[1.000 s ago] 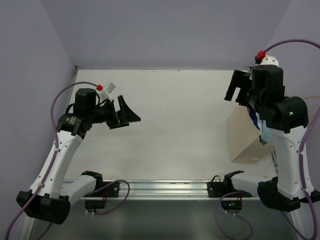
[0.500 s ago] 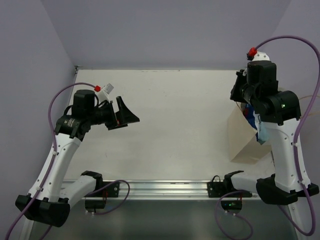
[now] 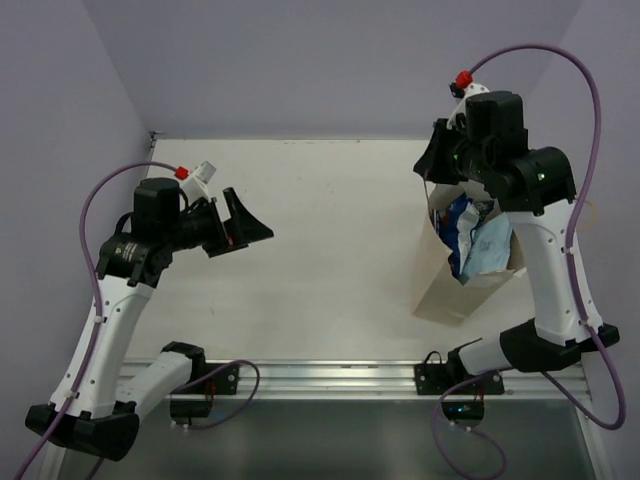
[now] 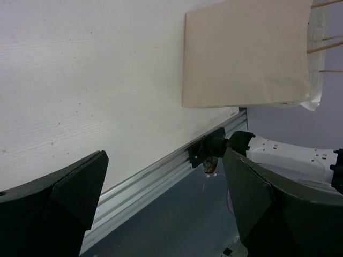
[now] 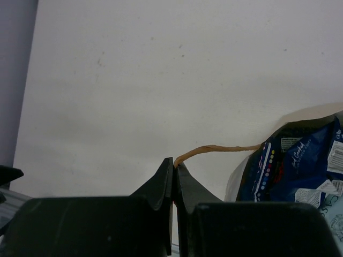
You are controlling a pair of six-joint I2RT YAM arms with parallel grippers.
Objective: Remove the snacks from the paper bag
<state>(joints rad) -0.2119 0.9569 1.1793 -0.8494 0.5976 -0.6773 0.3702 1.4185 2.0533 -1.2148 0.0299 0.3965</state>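
Your right gripper (image 5: 173, 163) pinching shut on what looks like the paper bag's (image 3: 440, 285) cord handle (image 5: 214, 148), snacks (image 5: 300, 160) showing just beside it, your left gripper (image 4: 165, 160) gaping wide, gripping nothing.

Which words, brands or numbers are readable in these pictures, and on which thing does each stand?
Dark blue packet: white script and label print, too blurred to read.
Light blue packet: print too small to read.
Paper bag: no text seen.
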